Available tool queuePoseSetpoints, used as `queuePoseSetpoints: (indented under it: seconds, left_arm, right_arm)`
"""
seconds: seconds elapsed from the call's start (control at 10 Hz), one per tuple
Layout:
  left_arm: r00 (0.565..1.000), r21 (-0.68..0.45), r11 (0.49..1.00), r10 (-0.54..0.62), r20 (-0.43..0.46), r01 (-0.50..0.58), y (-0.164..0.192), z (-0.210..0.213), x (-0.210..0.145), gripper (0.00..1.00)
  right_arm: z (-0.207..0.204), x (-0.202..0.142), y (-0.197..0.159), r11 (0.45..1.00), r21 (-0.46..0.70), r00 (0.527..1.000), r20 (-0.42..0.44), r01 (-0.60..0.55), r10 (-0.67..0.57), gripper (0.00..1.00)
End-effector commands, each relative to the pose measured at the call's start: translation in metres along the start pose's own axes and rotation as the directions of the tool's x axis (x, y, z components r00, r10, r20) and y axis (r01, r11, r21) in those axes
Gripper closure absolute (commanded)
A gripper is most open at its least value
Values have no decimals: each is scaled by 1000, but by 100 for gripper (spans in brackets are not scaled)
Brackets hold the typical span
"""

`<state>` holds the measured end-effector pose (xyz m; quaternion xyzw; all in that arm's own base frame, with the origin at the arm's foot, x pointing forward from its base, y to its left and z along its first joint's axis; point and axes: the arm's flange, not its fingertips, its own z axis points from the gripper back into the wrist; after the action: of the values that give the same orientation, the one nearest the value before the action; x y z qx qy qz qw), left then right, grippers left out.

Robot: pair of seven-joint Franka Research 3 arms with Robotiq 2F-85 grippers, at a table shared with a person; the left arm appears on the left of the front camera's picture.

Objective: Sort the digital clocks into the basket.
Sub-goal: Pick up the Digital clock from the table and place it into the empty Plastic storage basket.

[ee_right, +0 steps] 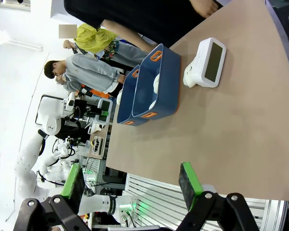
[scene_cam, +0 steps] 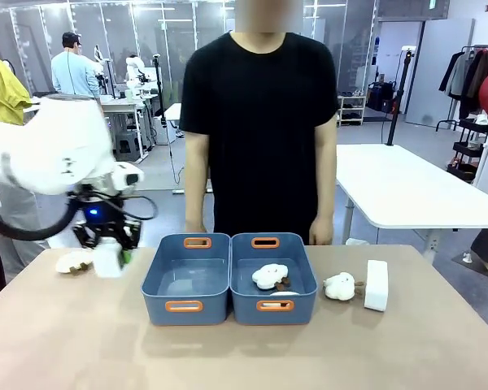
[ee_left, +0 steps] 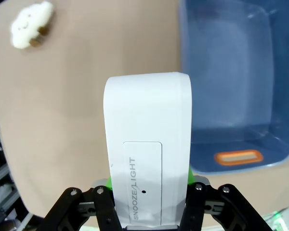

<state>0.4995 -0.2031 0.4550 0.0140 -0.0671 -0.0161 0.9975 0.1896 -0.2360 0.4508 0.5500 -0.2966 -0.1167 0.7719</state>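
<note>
1. Clock (scene_cam: 107,258) at table's left, pinched between the left gripper's (scene_cam: 110,253) green pads (ee_left: 190,175). It sits between a plush (scene_cam: 73,261) and the left bin (scene_cam: 159,280); it's held up off the tabletop.
2. Left wrist view: the gripped end carries the print "SNOOZE/LIGHT". The far end points out over the table (ee_left: 77,120), and the bin's empty inside lies just to one side.
3. Second clock (scene_cam: 376,284) stands on the table right of the right bin (scene_cam: 309,284), just beside another plush (scene_cam: 339,286) (screen face shows in the right wrist view).
4. Left bin is empty. Right bin touches it side by side and holds a third plush (scene_cam: 270,276).
5. Right gripper (ee_right: 131,179) has its fingers spread wide with nothing between them, well back from the bins, near the table's edge.
6. Person (scene_cam: 260,122) in a black shirt stands at the far side, behind the bins, arms down.
</note>
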Motion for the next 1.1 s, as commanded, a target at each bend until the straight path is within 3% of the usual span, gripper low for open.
queuePoseSetpoints:
  seconds: [0.0,0.2,0.4,0.6,1.0]
  left_arm:
    - [998,23,999,38,-50,-37,-48,4,13,49]
    - [1000,57,998,7,-25,-5,-91,4,23,49]
    - [999,60,998,-14,-35,16,-118,-26,53,49]
    - [999,54,998,38,-28,-36,-124,-54,61,49]
    - [998,35,999,31,-54,-29,-116,-98,61,49]
  right_arm:
    - [1,-1,1,1000,11,1000,4,-10,10,0]
    - [1,-1,1,1000,11,1000,4,-10,10,0]
    - [1,-1,1,1000,11,1000,4,-10,10,0]
    - [1,-1,1,1000,11,1000,4,-10,10,0]
    - [1,-1,1,1000,11,1000,4,-10,10,0]
